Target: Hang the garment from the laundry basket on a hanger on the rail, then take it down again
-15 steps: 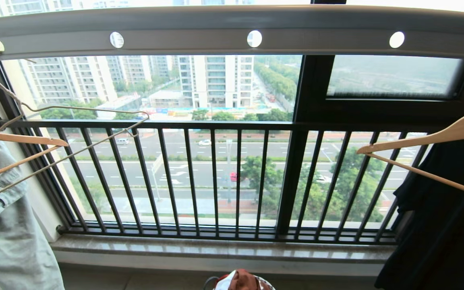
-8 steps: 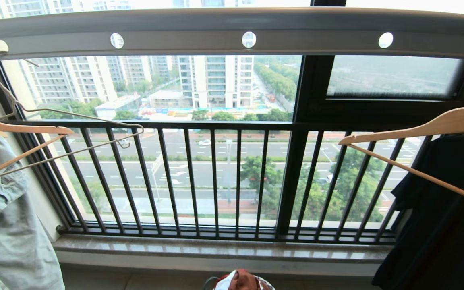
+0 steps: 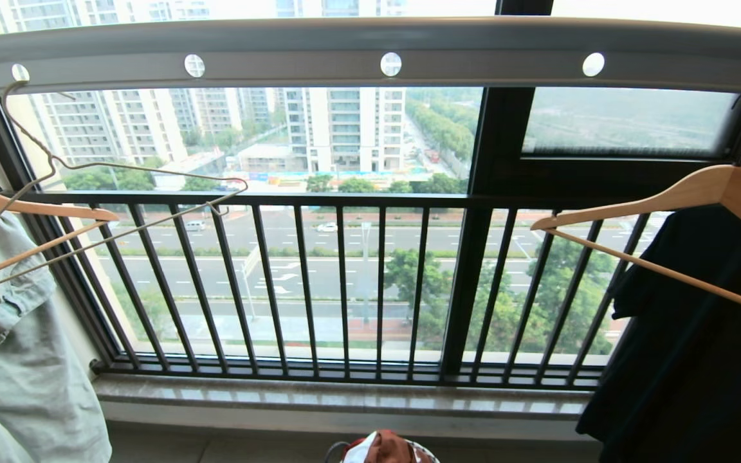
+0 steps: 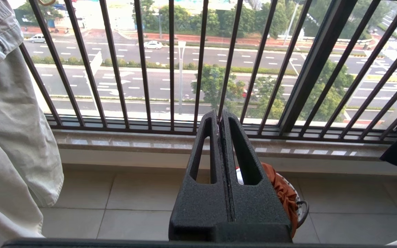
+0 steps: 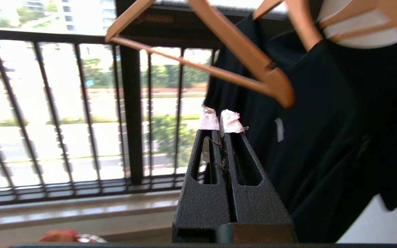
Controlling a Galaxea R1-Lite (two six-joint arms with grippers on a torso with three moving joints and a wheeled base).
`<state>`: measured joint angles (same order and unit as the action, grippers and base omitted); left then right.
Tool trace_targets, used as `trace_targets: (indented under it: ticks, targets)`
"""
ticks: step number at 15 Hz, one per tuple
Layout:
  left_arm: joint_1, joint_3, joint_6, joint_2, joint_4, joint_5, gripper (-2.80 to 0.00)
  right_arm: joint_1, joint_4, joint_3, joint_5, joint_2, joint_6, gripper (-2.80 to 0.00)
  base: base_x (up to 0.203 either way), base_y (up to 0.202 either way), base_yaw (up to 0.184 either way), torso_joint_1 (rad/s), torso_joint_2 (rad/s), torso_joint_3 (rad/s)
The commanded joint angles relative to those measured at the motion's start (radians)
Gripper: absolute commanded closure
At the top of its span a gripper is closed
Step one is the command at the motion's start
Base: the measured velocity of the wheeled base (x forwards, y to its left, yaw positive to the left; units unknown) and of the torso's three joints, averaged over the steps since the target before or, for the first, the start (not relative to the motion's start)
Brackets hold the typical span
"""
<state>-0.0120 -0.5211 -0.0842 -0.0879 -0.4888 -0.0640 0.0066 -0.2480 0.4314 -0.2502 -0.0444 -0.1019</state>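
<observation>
The rust-brown garment (image 3: 386, 447) lies bunched in the round white laundry basket (image 3: 423, 452) on the floor under the window, at the bottom edge of the head view. The thin cream wire hanger (image 3: 240, 184) hangs bare from a hole at the left end of the grey rail (image 3: 293, 64). Neither arm shows in the head view. My left gripper (image 4: 219, 115) is shut and holds nothing. It points at the window bars, with the garment (image 4: 283, 193) and basket (image 4: 300, 206) low behind one finger. My right gripper (image 5: 219, 119), its tips taped white, is shut and empty beside a black garment.
A pale denim garment (image 3: 17, 373) on a wood hanger (image 3: 29, 209) hangs at the left. A black garment (image 3: 698, 360) on another wood hanger (image 3: 698, 190) hangs at the right. The black barred window railing (image 3: 345, 289) and a stone sill (image 3: 345, 399) stand ahead.
The rail and what hangs on it have swayed. The right wood hanger and black garment drifted left, and the wire hanger swung right. The window, basket and garment have not shifted.
</observation>
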Motion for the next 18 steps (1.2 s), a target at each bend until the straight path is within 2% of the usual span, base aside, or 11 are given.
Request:
trace_targets:
  ticks: [1, 2, 4, 8, 11, 13, 18]
  targets:
    - [0.001, 0.159, 0.023, 0.072, 0.082, 0.012, 0.0, 0.002, 0.003, -0.117, 0.104, 0.044, 0.098, 0.0, 0.0, 0.0, 0.0, 0.0, 0.0, 0.0]
    - [0.001, 0.218, 0.042, 0.08, 0.129, 0.032, 0.0, 0.003, 0.005, -0.16, 0.148, 0.044, 0.1, 0.0, 0.0, 0.0, 0.0, 0.0, 0.0, 0.0]
    - [0.001, 0.306, 0.078, 0.085, 0.225, 0.072, 0.0, 0.003, 0.046, -0.232, 0.176, 0.044, 0.068, 0.0, 0.0, 0.0, 0.0, 0.0, 0.0, 0.0]
    - [0.001, 0.44, 0.187, 0.086, 0.356, 0.086, 0.0, 0.003, 0.263, -0.408, 0.23, 0.044, -0.019, 0.0, 0.0, 0.0, 0.0, 0.0, 0.0, 0.0]
    - [0.001, 0.462, 0.192, 0.086, 0.362, 0.076, 0.0, 0.003, 0.244, -0.431, 0.27, 0.044, -0.033, 0.0, 0.0, 0.0, 0.0, 0.0, 0.0, 0.0]
    - [0.001, 0.478, 0.164, 0.086, 0.365, 0.047, 0.0, 0.003, 0.239, -0.431, 0.282, 0.044, -0.009, 0.0, 0.0, 0.0, 0.0, 0.0, 0.0, 0.0]
    - [0.001, 0.478, 0.14, 0.086, 0.365, 0.044, 0.0, 0.004, 0.239, -0.43, 0.282, 0.044, 0.027, 0.0, 0.0, 0.0, 0.0, 0.0, 0.0, 0.0]
